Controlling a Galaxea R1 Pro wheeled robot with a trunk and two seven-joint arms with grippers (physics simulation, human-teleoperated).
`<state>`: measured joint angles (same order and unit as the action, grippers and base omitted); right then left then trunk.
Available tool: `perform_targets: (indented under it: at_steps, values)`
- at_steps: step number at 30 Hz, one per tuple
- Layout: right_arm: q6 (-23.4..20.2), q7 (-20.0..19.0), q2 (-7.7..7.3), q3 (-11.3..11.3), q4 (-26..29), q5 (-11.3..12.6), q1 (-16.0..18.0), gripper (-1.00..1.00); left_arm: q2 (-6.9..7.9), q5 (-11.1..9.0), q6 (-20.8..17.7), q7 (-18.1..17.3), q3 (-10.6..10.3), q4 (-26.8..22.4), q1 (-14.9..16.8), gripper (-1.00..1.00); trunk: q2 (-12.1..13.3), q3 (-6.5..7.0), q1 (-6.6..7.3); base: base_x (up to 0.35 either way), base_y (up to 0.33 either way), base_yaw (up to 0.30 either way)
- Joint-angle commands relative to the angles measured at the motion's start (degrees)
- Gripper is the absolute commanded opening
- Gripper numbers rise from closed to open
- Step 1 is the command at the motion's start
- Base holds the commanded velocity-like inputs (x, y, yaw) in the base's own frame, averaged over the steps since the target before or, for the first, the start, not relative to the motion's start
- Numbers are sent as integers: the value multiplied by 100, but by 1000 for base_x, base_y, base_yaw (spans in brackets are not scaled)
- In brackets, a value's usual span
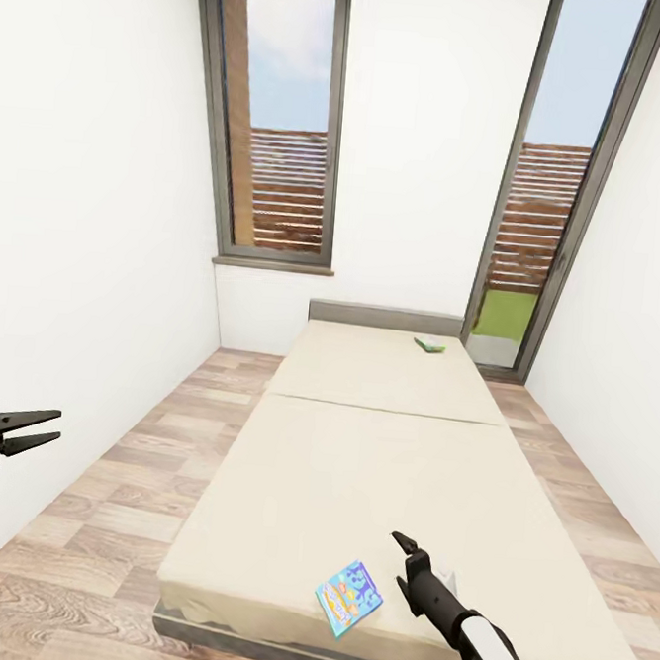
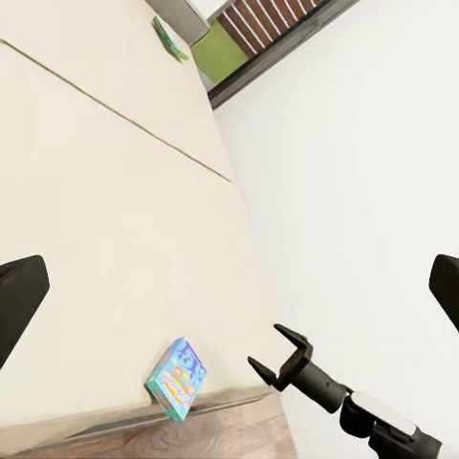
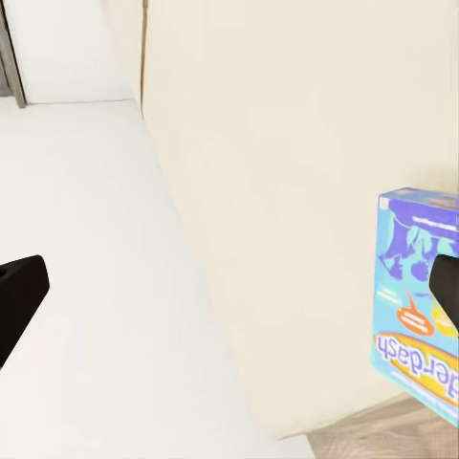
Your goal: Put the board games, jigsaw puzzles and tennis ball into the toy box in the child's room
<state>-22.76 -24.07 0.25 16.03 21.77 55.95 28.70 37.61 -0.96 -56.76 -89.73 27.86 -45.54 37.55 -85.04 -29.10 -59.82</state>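
The blue board game (image 1: 349, 596) is lying near the bottom edge of the bed (image 1: 309, 467). It looks light and stiff, so grab its thin sides. The right gripper (image 1: 404, 546) is hovering beside it, jaws wide open; the left gripper (image 1: 39, 426) is waiting open too.

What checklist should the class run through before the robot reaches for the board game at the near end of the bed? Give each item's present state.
1. Right gripper open: ok, its fingers stand apart above the mattress.
2. Right gripper empty: ok, nothing between the fingers.
3. Blue board game reachable: ok, it lies flat near the foot edge of the bed, just beside the right gripper but not touching it.
4. Left gripper out of the way: ok, open and off to the side over the floor.
5. Second board game located: ok, by the headboard.
6. Toy box in sight for the drop: cannot tell.
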Motion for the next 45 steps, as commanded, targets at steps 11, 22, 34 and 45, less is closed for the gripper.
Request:
perform_targets:
  at_steps: [11, 22, 34, 45]
  values:
    - [-30, -89, -58, 118, -22, 39, 4, 100, 1, 8, -67, -27, 0, 1, 6, 100, -446, -204, -242, 0, 0, 0]
    - [-25, -84, -68, 132, -33, 40, 4, 100, 1, 8, -83, -27, 9, 1, 4, 100, -887, -402, -484, 0, 0, 0]
    - [-12, -68, -60, 130, -40, 47, 4, 100, 3, 7, -75, -27, 11, 1, 3, 100, -1368, -617, -747, 0, 0, 0]
    - [0, -36, -51, 129, -41, 39, 4, 100, 3, 4, -91, -27, 34, 1, 7, 100, -1810, -814, -989, 0, 0, 0]
